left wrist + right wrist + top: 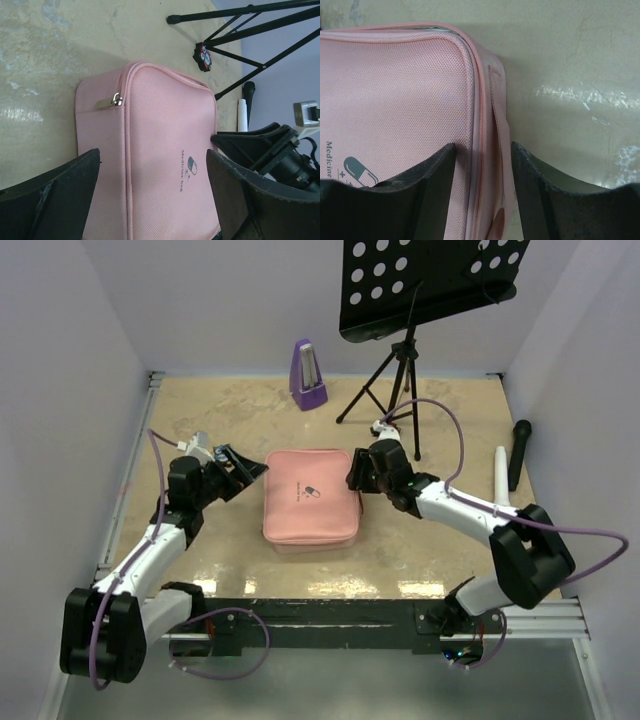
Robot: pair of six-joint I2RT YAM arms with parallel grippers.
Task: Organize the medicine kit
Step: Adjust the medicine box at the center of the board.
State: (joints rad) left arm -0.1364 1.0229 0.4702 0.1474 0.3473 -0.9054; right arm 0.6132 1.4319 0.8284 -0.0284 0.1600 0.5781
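Note:
The medicine kit (310, 498) is a pink square zip case lying flat and zipped shut mid-table, pill logo on its lid. My left gripper (245, 471) hovers just off its left edge, open wide. In the left wrist view the kit (160, 150) fills the space between the fingers (55, 200), and its metal zip pull (113, 101) lies on the side wall. My right gripper (357, 473) is at the kit's far right corner. Seen from the right wrist, it (482, 190) stands open astride the kit's (395, 95) zip seam and a pink side strap (498, 125).
A purple metronome (307, 375) stands at the back. A black music stand (404, 350) on tripod legs rises behind the right arm. A black microphone (520, 452) and a white tube (501, 475) lie at the right. Walls close in on three sides.

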